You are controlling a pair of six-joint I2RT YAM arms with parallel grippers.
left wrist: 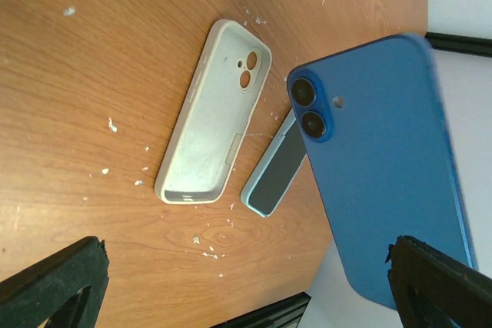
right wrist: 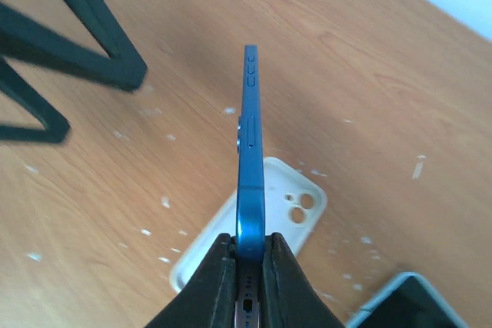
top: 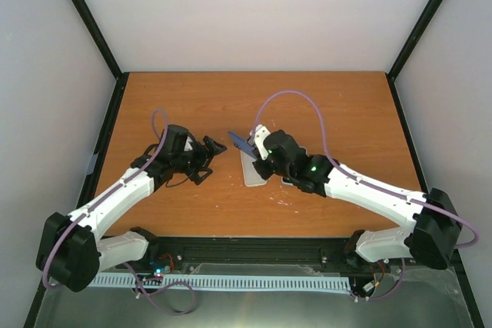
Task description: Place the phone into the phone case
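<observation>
We see the phone case (left wrist: 206, 124) lying flat on the counter (left wrist: 84, 59), open side up, a whitish shell with two round lens holes at one end through which the wood shows. The phone (left wrist: 384, 159) is not in it: it is held in the air above the phone case, its glossy blue back with two stacked lenses turned toward the left arm. The right fingers (right wrist: 211, 289) are clenched on the phone's bottom end, one on each flat face, so it stands out from them edge-on with its side buttons showing. From above it hangs tilted over the far end of the phone case, clear of it. The left fingers (left wrist: 58, 282) are spread wide and grasp nothing; they hover on the left-arm side of the phone case, apart from it and from the phone. Just beside one long side of the phone case, toward the end without the holes, lies a dark-faced slab (left wrist: 270, 178) with a pale rim; we cannot tell whether it is a second phone or another case.
</observation>
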